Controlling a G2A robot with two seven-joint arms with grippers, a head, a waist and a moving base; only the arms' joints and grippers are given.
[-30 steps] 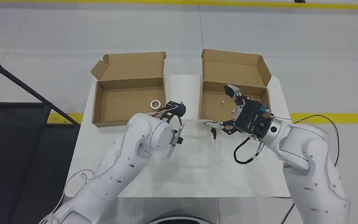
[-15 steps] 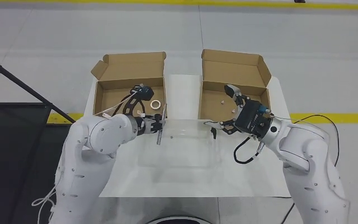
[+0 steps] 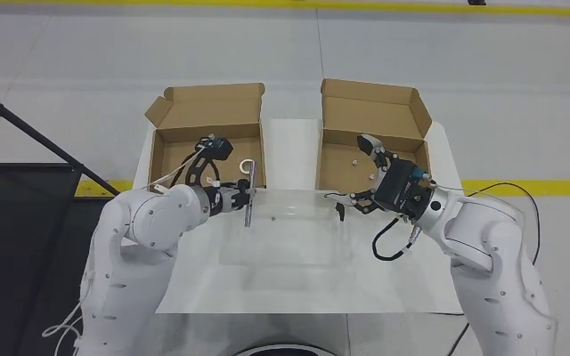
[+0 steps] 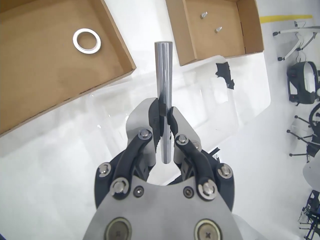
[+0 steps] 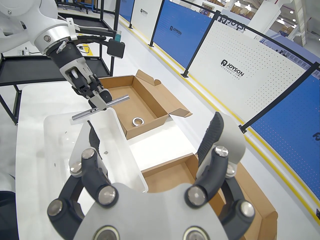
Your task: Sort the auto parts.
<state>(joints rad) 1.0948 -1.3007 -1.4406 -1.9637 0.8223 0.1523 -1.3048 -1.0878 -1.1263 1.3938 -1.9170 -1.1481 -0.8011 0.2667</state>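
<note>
**A:** Rod status?

**B:** Steel rod [image 4: 163, 96] is off the tabletop [image 3: 267, 289], gripped partway along its length by the left pincer [image 4: 163, 116]. Jaws are clamped tight on it. It sits roughly level above the left end of the clear tray [image 5: 122, 136].

**A:** Which way does it point?

**B:** One tip is over the tray. The other reaches past the tray's far rim, over the near right corner of the left carton [image 3: 183, 173].

**A:** What's in that carton?

**B:** One flat metal ring [image 4: 87, 41] on the floor, near the rod's far tip and apart from it. The carton sits just beyond the tray's far-left corner, lid flap open.

**A:** Other side?

**B:** The right carton [image 3: 374, 116] is just beyond the tray's far-right corner, also open. Two small bolts [image 4: 204, 14] lie on its floor, close together.

**A:** Right arm?

**B:** The right pincer [image 5: 153, 126] hangs at the tray's right end, by the near edge of the right carton. Fingers are spread wide with nothing between them.

**A:** Tray contact with the cartons?

**B:** Can't tell. They're just beside each other.
</note>
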